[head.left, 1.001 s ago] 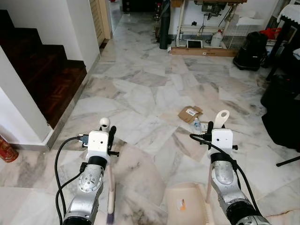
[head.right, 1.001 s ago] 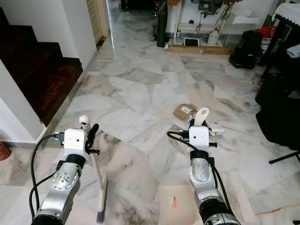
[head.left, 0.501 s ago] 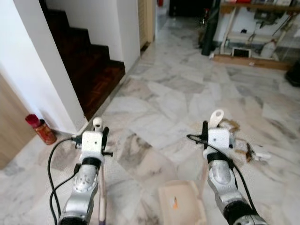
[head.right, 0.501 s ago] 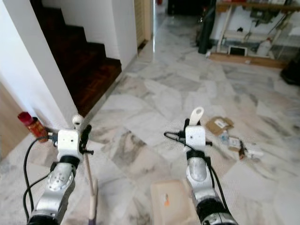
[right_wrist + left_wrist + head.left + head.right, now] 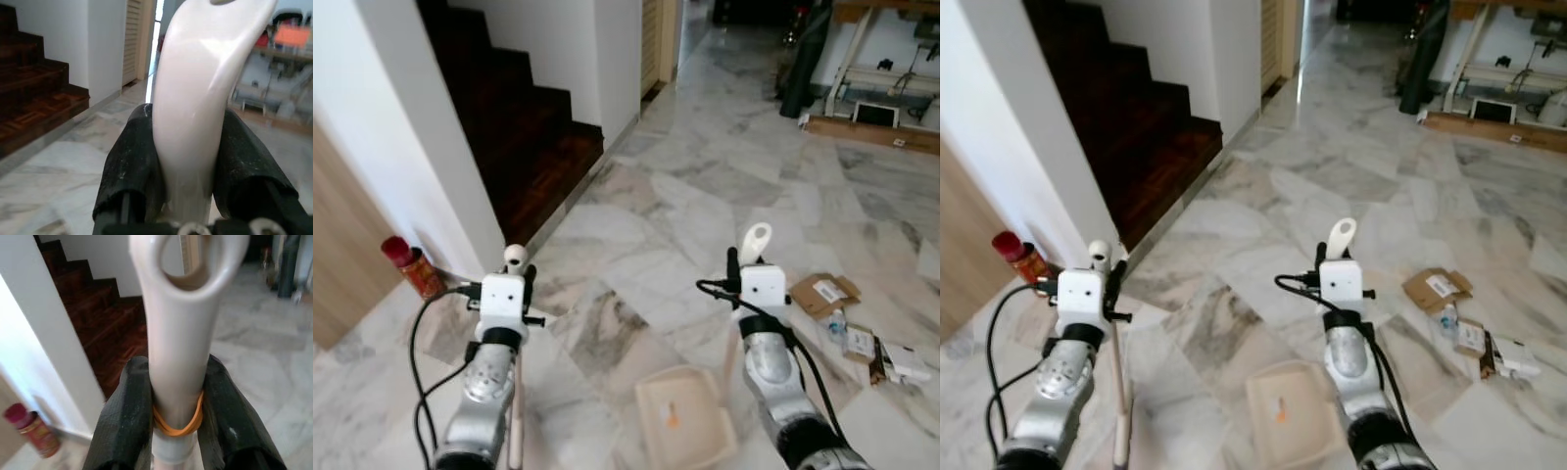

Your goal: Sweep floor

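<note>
Here the left gripper [image 5: 176,406] pinches the broom handle [image 5: 181,333] upright, while the right gripper [image 5: 188,161] clamps the dustpan handle [image 5: 195,98], its tray [image 5: 685,421] below, ready for the cardboard scraps [image 5: 822,291] just right of it.

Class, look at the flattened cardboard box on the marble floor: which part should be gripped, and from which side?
The cardboard box lies flat, so I would take its raised flap edge from above, one finger beneath. Both grippers are busy: left holds the broom handle, right the dustpan handle.

A home's ground-floor hallway, floored in grey-veined marble slabs [image 5: 705,196]. A dark wooden staircase [image 5: 524,127] rises beside a white wall [image 5: 401,137], and a louvred door [image 5: 658,39] stands beyond. Flattened cardboard scraps [image 5: 824,291] lie on the floor.
</note>
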You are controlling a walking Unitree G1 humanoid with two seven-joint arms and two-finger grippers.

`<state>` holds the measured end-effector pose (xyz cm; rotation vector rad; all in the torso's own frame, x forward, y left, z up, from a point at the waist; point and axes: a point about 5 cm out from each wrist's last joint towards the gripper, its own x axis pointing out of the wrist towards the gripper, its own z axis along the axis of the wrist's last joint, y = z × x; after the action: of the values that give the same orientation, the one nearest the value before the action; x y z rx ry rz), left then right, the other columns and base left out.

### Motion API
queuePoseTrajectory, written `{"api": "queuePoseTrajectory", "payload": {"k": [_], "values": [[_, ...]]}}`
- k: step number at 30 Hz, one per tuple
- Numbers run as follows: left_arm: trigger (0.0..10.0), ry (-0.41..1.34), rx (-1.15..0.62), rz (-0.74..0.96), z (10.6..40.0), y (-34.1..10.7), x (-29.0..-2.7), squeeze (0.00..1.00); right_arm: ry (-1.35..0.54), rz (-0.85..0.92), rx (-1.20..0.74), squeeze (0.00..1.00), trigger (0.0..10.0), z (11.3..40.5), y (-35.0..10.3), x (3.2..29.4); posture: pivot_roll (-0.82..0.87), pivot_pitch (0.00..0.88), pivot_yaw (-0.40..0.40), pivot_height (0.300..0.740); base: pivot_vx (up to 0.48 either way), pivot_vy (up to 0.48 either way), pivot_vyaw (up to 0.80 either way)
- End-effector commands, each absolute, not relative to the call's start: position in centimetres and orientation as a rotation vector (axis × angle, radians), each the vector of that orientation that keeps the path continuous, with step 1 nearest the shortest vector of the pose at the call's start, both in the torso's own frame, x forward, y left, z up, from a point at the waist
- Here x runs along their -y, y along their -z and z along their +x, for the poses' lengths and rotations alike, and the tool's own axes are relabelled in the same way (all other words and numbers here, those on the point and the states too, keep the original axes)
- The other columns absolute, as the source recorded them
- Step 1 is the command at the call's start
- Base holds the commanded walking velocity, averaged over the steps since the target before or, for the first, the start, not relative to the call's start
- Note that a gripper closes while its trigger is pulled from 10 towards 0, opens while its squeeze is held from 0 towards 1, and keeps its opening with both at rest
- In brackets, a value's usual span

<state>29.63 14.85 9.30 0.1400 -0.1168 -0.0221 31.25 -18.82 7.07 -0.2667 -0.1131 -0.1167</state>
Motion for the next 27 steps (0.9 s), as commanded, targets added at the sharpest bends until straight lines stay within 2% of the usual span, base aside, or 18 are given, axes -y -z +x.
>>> {"api": "queuePoseTrajectory", "payload": {"k": [1,14,27], "values": [[10.0,-0.012,0.144,0.156,29.7,-9.91,-16.11,0.0,0.067,-0.262,0.17,0.0,10.0,32.08,-8.3,17.12,0.13,0.0,-0.001,0.74,0.439,0.0,0.79],[10.0,-0.011,0.147,0.157,29.79,-9.96,-16.1,0.0,0.03,-0.256,0.183,0.0,10.0,32.09,-8.41,16.61,0.13,0.0,0.0,0.74,0.439,0.0,0.69],[10.0,-0.006,0.15,0.159,29.87,-10.02,-16.09,0.0,0.036,-0.229,0.177,0.0,10.0,32.13,-8.36,16.62,0.13,0.0,0.002,0.74,0.441,0.0,0.0]]}}
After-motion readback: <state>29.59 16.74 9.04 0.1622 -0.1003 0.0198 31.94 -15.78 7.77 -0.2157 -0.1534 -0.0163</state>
